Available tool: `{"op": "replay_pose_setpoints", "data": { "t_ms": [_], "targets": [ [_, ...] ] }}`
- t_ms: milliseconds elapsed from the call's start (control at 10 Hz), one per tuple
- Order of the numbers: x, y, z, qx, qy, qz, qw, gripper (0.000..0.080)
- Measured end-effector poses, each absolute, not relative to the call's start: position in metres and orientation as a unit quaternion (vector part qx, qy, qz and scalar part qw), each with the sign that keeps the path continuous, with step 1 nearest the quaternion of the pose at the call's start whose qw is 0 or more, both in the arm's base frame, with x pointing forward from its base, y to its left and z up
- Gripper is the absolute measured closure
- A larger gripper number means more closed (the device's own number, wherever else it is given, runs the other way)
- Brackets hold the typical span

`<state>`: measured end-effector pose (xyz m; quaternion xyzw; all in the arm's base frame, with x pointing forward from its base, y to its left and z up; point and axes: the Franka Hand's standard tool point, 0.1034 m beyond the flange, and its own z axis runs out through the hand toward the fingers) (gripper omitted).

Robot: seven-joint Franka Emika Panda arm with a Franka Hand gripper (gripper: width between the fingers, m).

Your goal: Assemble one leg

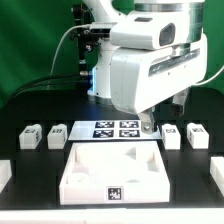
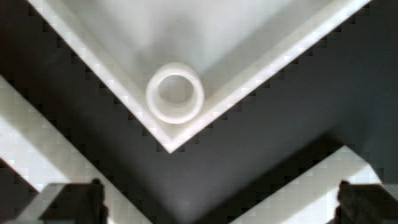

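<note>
White parts on a black table are what you have in front of you. Your four legs stand in a loose row across the table behind the panel, and none of them is held. The far-left leg and the inner left leg sit close together at the exterior view's left. The inner right leg and the far-right leg sit close together at its right. Each shows a dark tag face. Between the two pairs lies the marker board, flat, with its four tags. In front of it sits the large white panel, raised rim up, with a tag on its near wall.

Your arm fills the upper right of the exterior view. Its end hangs above the table just off the panel's near corner on the exterior view's right, well in front of the inner right leg. You cannot tell from there whether it touches anything.

In the wrist view you look down on one corner of the panel, with a round hole just inside the rim. The fingers stand spread wide apart, released, with nothing between them but dark table. The panel's corner points toward the gap between them and stops short of it.
</note>
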<state>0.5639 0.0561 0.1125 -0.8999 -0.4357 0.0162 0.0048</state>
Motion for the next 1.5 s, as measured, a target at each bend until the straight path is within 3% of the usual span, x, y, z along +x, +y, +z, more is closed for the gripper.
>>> {"op": "replay_pose_setpoints", "data": {
  "t_ms": [800, 1200, 1500],
  "targets": [
    [0.561, 0.055, 0.111, -0.888, -0.46, 0.015, 0.005, 0.015],
    [0.479, 0.016, 0.075, -0.764, -0.645, -0.002, 0.0, 0.015],
    [0.441, -0.019, 0.043, -0.689, -0.724, 0.006, 0.016, 0.015]
  ]
}}
